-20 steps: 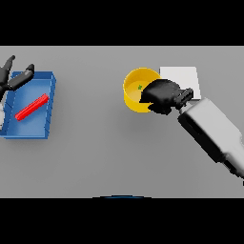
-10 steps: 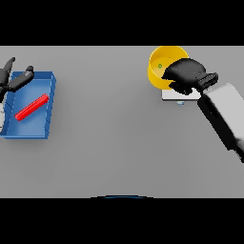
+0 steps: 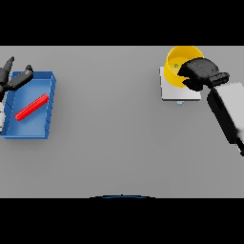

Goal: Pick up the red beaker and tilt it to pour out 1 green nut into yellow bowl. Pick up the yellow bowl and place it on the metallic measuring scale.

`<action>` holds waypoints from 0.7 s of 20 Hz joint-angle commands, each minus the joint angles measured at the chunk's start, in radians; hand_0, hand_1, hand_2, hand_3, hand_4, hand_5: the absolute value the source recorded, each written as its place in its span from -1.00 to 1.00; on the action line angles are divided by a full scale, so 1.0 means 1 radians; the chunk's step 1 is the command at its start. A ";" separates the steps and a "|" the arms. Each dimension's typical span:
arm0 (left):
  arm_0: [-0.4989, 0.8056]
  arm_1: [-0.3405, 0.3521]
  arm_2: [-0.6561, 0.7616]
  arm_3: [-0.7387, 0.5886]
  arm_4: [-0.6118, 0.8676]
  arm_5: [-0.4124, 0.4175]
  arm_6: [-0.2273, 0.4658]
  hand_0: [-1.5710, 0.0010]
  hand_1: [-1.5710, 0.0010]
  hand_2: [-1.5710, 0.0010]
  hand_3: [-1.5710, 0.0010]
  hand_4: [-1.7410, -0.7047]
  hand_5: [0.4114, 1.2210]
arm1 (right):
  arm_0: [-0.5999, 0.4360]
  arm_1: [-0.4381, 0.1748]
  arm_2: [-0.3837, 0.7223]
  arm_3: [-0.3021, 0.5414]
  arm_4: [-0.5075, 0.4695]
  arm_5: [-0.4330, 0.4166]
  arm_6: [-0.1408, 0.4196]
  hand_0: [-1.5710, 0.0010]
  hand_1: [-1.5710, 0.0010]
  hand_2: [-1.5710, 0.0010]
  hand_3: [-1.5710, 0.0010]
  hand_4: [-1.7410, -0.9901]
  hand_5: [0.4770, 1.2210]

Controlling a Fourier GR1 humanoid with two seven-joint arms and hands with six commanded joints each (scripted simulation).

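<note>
The yellow bowl (image 3: 177, 61) is over the white, metallic measuring scale (image 3: 171, 90) at the far right, with a green nut (image 3: 176, 66) inside it. My right hand (image 3: 201, 72) is curled round the bowl's right rim, covering that side. Whether the bowl rests on the scale or hangs just above it I cannot tell. The red beaker (image 3: 31, 106) lies on its side in the blue tray (image 3: 38, 131) at the left. My left hand (image 3: 12, 78) shows at the far left edge above the tray, fingers spread and holding nothing.
The blue tray's walls rise around the beaker at the left edge of the table. A small grey knob (image 3: 179, 102) sticks out from the scale's near edge.
My right hand has carried the yellow bowl rightward and farther back, from beside the scale to over it. The left hand and the beaker have not moved.
</note>
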 commanded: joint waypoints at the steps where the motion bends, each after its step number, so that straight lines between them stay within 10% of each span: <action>1: -0.006 0.005 -0.003 0.006 -0.006 -0.004 0.008 1.00 1.00 1.00 1.00 0.70 -0.04 | 0.012 0.005 0.000 0.006 -0.004 -0.004 -0.001 -1.00 -1.00 -0.80 -0.68 -1.00 1.00; 10: -0.005 0.008 0.003 0.017 0.002 -0.015 -0.010 1.00 1.00 1.00 1.00 0.73 -0.08 | -0.006 0.033 -0.005 0.107 -0.007 -0.032 -0.019 -1.00 -1.00 -0.75 -0.84 -1.00 1.00; 12: -0.016 0.007 -0.004 0.023 -0.004 -0.017 0.002 1.00 1.00 1.00 1.00 0.74 -0.09 | -0.003 0.029 -0.006 0.100 -0.015 -0.020 -0.020 -0.99 -0.90 -0.83 -0.59 -1.00 1.00; 14: -0.010 0.007 -0.001 0.019 -0.001 -0.016 -0.001 1.00 1.00 1.00 1.00 0.75 -0.11 | -0.009 0.027 -0.009 0.111 -0.014 -0.012 0.003 -0.87 -0.64 -0.50 -0.22 -0.71 0.80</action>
